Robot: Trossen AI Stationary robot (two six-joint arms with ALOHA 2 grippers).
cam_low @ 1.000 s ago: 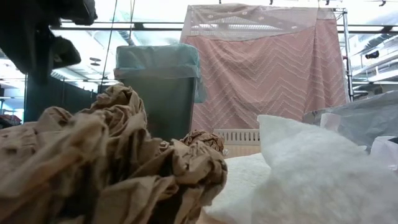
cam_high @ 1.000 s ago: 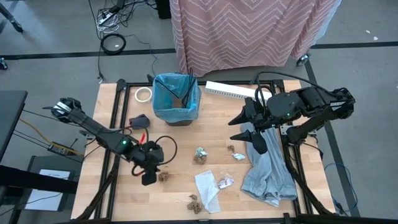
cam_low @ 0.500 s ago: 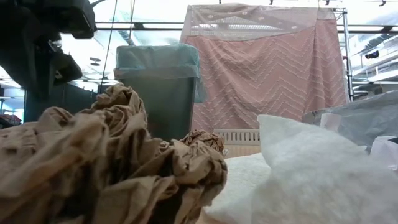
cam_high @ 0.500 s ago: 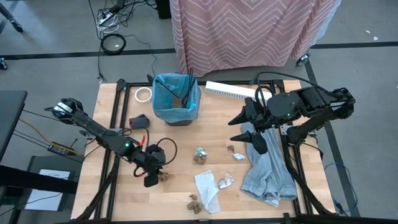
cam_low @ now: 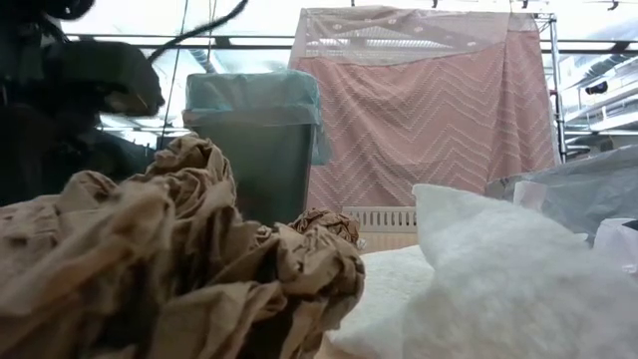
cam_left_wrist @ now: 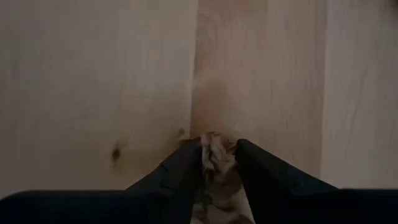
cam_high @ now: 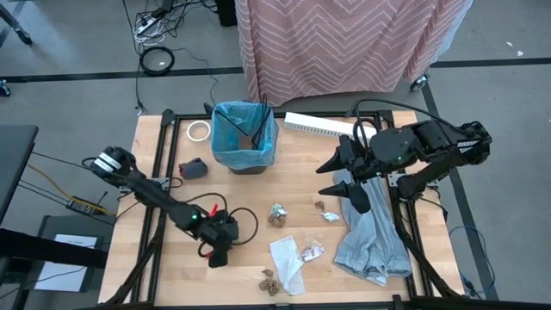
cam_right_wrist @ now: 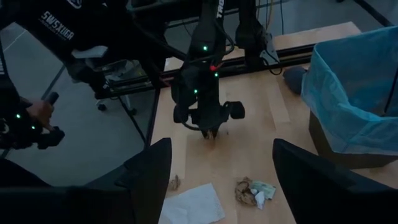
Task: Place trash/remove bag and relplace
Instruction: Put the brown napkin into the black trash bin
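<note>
Scraps of trash lie on the wooden table: a brown crumpled lump [cam_high: 277, 215], another [cam_high: 269, 282], white paper [cam_high: 287, 258] and small scraps [cam_high: 312, 251]. The bin with its blue bag [cam_high: 244, 138] stands at the far middle. My left gripper [cam_high: 219, 255] points steeply down at the table's near left, and a small brown lump [cam_left_wrist: 214, 154] shows between its fingers. My right gripper [cam_high: 331, 176] hangs open, high over the table's right side, with nothing between its fingers. My left gripper stands over the small brown lump [cam_left_wrist: 213, 163] from above, slanting down, one finger [cam_left_wrist: 186, 167] on either side of it. The lump lies on the table and fills the gap between the fingers. Whether the fingers touch it, I cannot tell.
A grey bag [cam_high: 372, 234] lies crumpled at the near right under the right arm. A white tape ring [cam_high: 199, 131] and a dark grey-blue lump [cam_high: 194, 168] lie left of the bin. A white ribbed strip [cam_high: 318, 125] lies at the far edge.
My left gripper has sunk to the table and gone a little toward the near and right edges, coming down over the small brown lump. The gap between its fingers has not changed.
</note>
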